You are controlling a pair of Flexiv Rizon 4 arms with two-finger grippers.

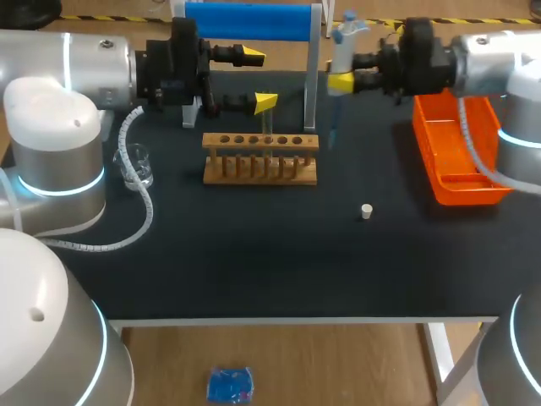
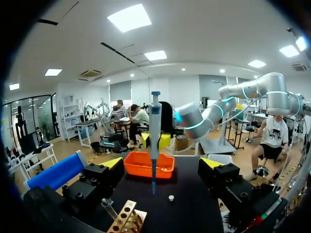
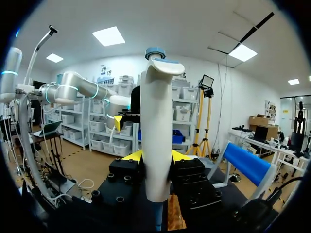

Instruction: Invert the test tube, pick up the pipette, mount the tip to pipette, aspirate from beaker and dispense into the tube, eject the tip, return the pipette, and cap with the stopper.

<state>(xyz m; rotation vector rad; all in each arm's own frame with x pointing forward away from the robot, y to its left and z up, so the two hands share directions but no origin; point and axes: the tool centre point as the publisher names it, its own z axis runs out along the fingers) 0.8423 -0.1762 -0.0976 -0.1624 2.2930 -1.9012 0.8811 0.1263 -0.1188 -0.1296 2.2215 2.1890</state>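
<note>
A clear test tube [image 1: 267,125] stands upright in the wooden rack [image 1: 260,161]. My left gripper [image 1: 259,79] is open just behind and above it, its yellow tips wide apart and holding nothing. In the left wrist view the tube [image 2: 109,208] and rack [image 2: 125,218] lie below the left gripper [image 2: 163,164]. My right gripper [image 1: 342,63] is shut on a white and blue pipette [image 1: 340,51], held upright to the right of the rack with its thin blue end pointing down. In the right wrist view the pipette [image 3: 155,141] fills the right gripper [image 3: 156,158]. A small white stopper [image 1: 366,211] lies on the mat.
A glass beaker [image 1: 137,167] stands at the left near my left arm's base. An orange tray [image 1: 461,156] sits at the right. A metal frame with a blue roll [image 1: 249,21] stands behind the rack. The dark mat in front of the rack is bare apart from the stopper.
</note>
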